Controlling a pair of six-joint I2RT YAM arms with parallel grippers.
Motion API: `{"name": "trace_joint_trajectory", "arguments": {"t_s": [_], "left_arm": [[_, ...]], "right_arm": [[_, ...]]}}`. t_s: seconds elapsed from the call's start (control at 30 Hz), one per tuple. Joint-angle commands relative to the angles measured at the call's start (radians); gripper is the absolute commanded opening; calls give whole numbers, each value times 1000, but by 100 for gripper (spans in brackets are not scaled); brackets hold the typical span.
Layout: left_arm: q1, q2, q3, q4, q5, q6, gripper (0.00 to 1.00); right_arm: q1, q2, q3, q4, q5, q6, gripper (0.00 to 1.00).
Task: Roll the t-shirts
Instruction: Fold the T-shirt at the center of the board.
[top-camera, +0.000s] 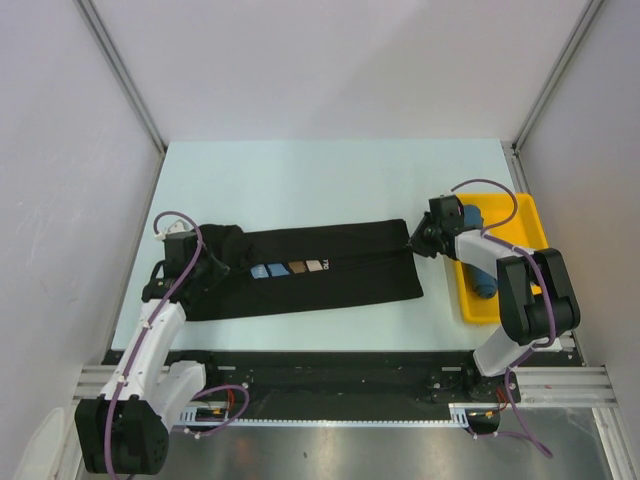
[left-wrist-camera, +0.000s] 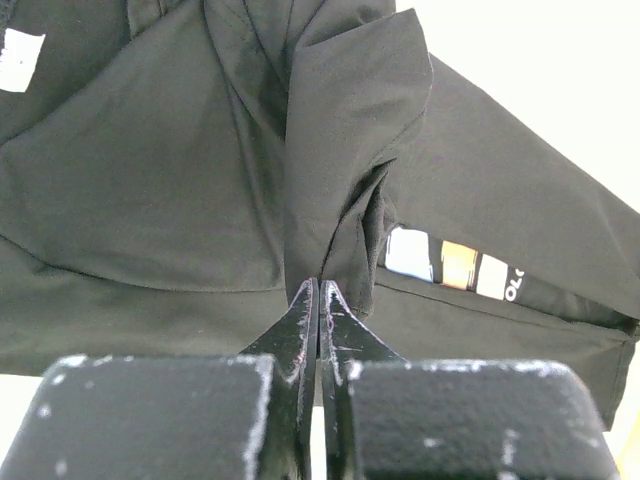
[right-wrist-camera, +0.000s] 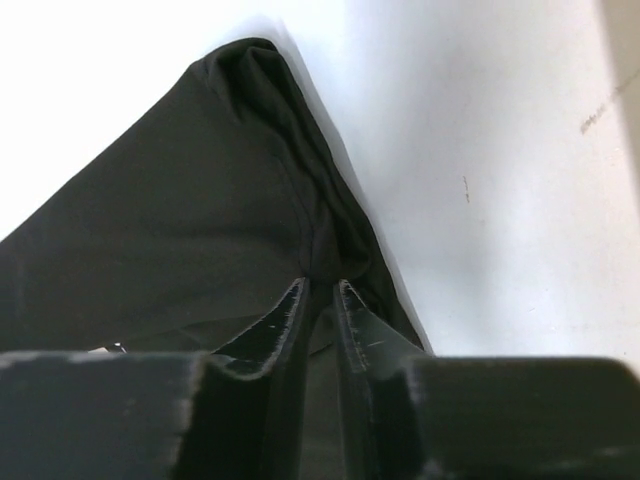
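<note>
The black t-shirt (top-camera: 320, 270) lies folded into a long strip across the table, its small blue, brown and white print (top-camera: 290, 268) facing up. At the strip's left end my left gripper (top-camera: 212, 266) is shut on a raised fold of the black cloth (left-wrist-camera: 340, 200), close to the print (left-wrist-camera: 445, 262). My right gripper (top-camera: 418, 243) is at the strip's right end. Its jaws stand narrowly apart with a bunched edge of the black t-shirt (right-wrist-camera: 180, 220) pinched between the fingertips (right-wrist-camera: 292, 300). The teal-blue t-shirt (top-camera: 482, 278) sits rolled up in the yellow tray (top-camera: 525, 215).
The yellow tray stands at the table's right edge, just behind my right wrist. Pale walls with metal rails close in the table on the left, back and right. The arm bases and a black rail (top-camera: 330, 375) run along the near edge.
</note>
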Motion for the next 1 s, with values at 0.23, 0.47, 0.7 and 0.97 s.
{"name": "trace_joint_trajectory", "arguments": {"t_s": [0.23,0.47,0.7,0.97], "left_arm": [[37,-43,48,-31,-39,24,0],[47,-121,49,-97,-47,-13,0],[48,-184,-10,-148,-44,-103,0],[47,-164,-119,-78,22,-154,7]], "right_arm": [[2,-38,51,-38,117,-97,5],[16,-84,73,-88,200,-156,3],[52,-73,75,-111,218,-168,3],[75,-38,75,-126,227,-168,11]]}}
